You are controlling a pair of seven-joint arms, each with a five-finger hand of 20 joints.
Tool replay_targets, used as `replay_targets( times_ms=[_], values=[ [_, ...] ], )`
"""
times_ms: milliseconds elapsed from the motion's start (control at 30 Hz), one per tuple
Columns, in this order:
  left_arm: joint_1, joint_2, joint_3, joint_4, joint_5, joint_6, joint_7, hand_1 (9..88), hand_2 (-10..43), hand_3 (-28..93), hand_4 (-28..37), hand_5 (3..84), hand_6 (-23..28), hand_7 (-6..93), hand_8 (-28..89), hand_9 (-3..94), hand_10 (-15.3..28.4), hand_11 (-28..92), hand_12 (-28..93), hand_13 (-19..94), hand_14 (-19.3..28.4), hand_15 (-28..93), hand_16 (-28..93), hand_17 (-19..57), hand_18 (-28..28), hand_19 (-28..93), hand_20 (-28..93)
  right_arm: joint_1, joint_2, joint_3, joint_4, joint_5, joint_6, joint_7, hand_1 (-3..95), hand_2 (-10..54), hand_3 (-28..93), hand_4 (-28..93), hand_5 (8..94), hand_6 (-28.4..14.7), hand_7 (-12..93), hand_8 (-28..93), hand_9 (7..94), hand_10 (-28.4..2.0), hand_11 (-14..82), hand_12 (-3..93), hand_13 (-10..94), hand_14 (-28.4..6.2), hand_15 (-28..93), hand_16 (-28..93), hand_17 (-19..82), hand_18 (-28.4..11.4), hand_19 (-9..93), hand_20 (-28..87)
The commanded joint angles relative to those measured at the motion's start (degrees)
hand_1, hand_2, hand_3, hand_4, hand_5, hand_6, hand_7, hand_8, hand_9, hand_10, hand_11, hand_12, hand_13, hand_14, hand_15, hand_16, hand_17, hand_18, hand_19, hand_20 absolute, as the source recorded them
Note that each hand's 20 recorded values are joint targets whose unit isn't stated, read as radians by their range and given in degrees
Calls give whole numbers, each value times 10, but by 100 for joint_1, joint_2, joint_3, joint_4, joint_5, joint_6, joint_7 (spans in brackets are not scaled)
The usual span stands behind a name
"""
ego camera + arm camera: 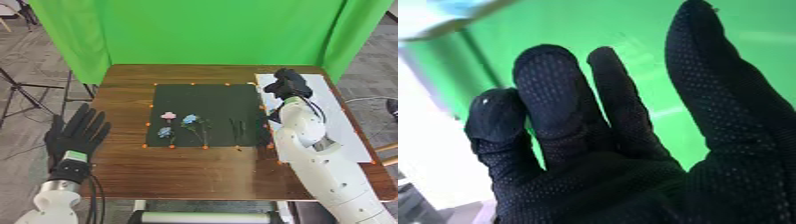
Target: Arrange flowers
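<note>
My right hand [289,87] is over the back part of the white sheet [336,120], to the right of the dark mat [209,95]. In the right wrist view the same hand [593,175] holds nothing, its fingers relaxed and the thumb apart. On the mat lie a pink flower [169,116], a blue flower [190,119] with a stem and, nearer the front, a second blue flower [165,132]. Thin green stems [237,131] lie farther right on it. Left of the mat, my left hand [75,140] is open with straight fingers, beside the table's left edge.
The brown table [195,172] runs in front of the mat and along both its sides. Small orange markers [205,147] line the mat's border. A green curtain [213,35] hangs behind the table, and tripod legs [31,95] stand on the floor at the left.
</note>
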Motion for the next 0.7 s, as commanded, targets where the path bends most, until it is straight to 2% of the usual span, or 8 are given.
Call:
replay_targets(
  times_ms=[33,133,233,433,567,600,633,700],
  values=[
    [104,-54,-20,-27,-50,-75,31,215,173,685,-283,386,71,131,-92,337,123,196,111,232,131,331,-70,-51,136,345,102,197,348,173,347,528,-224,-41,348,-79,784,-228,450,-85,105,-110,418,-156,96,97,656,-133,726,261,384,-231,925,380],
    [80,-63,-7,-21,-6,-84,-3,215,168,694,-283,386,70,130,-91,337,123,195,111,233,131,331,-70,-52,136,345,102,242,312,172,473,590,-413,-26,351,-81,783,-230,446,-85,102,-109,413,-155,100,93,654,-135,728,256,382,-233,926,376],
    [102,-96,-43,-6,146,-153,-101,242,153,711,-282,386,71,130,-90,338,123,196,112,234,132,332,-69,-52,136,345,102,295,233,116,536,427,-717,41,390,-90,800,-246,444,-84,104,-109,411,-153,105,86,653,-134,732,248,381,-233,926,368],
    [90,-92,-24,-10,81,-153,-49,259,152,728,-282,399,72,139,-92,350,124,201,112,255,137,357,-69,-50,134,343,102,412,115,-12,764,413,-1036,89,486,-91,820,-273,450,-69,133,-123,411,-135,123,82,654,-122,729,263,382,-228,926,356],
    [109,-97,-37,-29,184,-104,-109,269,157,735,-282,401,73,140,-93,351,123,202,111,255,136,358,-72,-49,134,342,102,400,89,-164,951,280,-695,123,554,-93,796,-280,523,-40,162,-137,488,-111,131,87,671,-98,701,321,389,-223,923,355],
    [106,-102,-27,-39,146,-101,-93,278,161,744,-280,403,72,141,-93,351,124,202,111,256,136,357,-72,-50,134,342,102,410,80,-175,971,251,-774,143,575,-87,790,-280,561,-27,172,-138,532,-101,130,101,684,-89,684,338,394,-219,922,359],
    [111,-118,-31,-23,137,-169,-106,281,164,748,-279,403,72,143,-93,352,125,202,111,257,135,358,-73,-50,134,342,102,412,75,-197,986,247,-833,206,590,-84,786,-280,590,-20,175,-138,569,-102,130,110,694,-82,673,349,397,-216,921,363],
    [81,-137,-27,-15,150,-137,-130,286,164,756,-273,404,71,145,-94,353,124,203,110,258,135,358,-74,-50,134,343,103,398,58,-208,1043,172,-840,253,610,-92,774,-282,611,-17,177,-135,603,-114,123,129,698,-72,663,359,398,-213,917,372]
  ],
)
